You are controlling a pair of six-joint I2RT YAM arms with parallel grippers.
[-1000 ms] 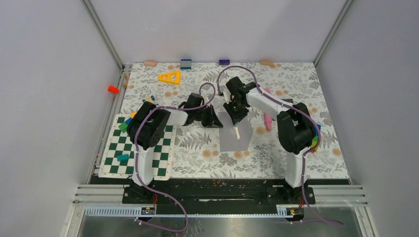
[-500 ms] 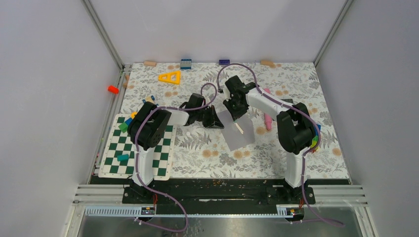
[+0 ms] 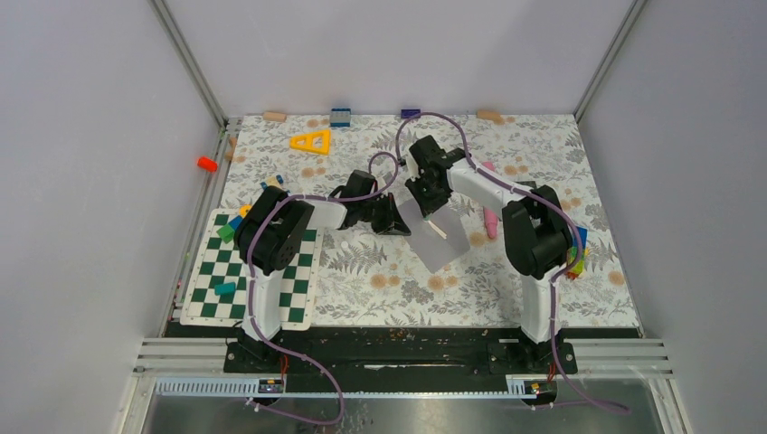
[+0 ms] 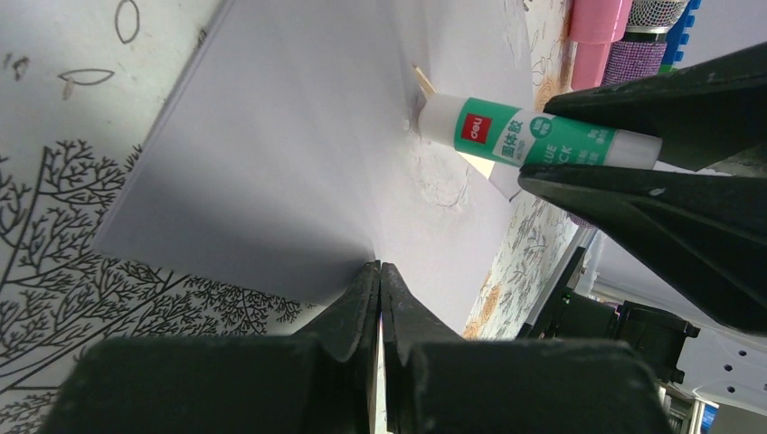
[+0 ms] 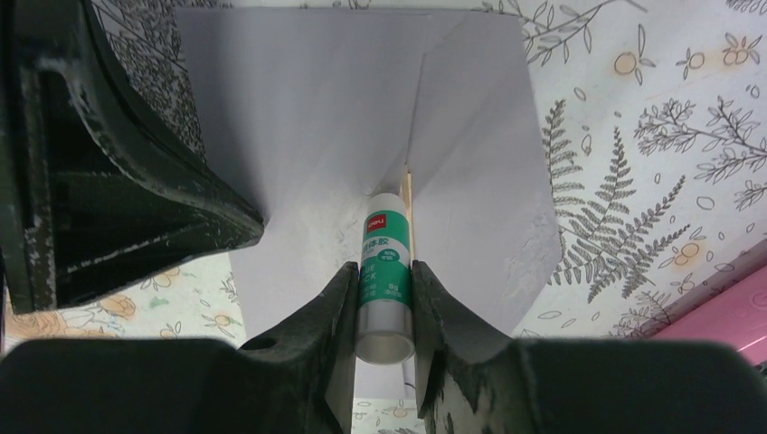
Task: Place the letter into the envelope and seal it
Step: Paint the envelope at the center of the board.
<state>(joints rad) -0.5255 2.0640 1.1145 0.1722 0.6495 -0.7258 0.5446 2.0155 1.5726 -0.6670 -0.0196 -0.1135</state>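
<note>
Two arms meet at the middle of the floral table [image 3: 362,280] in the top external view, with the left gripper [image 3: 395,222] low at the left corner of the grey envelope [image 3: 443,249] and the right gripper [image 3: 432,210] over its far end. The envelope lies askew on the cloth between a chessboard mat [image 3: 249,271] on the left and a pink tube [image 3: 489,220] on the right, and a yellow triangle [image 3: 310,141] sits well apart towards the back. In the left wrist view that claw's two fingers are pressed tight together, the envelope's near edge running in between their tips, and the paper bows up from the cloth. Beyond it, the other claw's dark fingers grip a white and green glue stick [image 4: 534,136] whose white tip touches the envelope. Only a thin tan sliver of the letter [image 4: 422,80] shows just beside that tip. The right wrist view has its narrow fingers clamped on either side of the glue stick, which points along a fold of the envelope, with the tan strip beside it.
</note>
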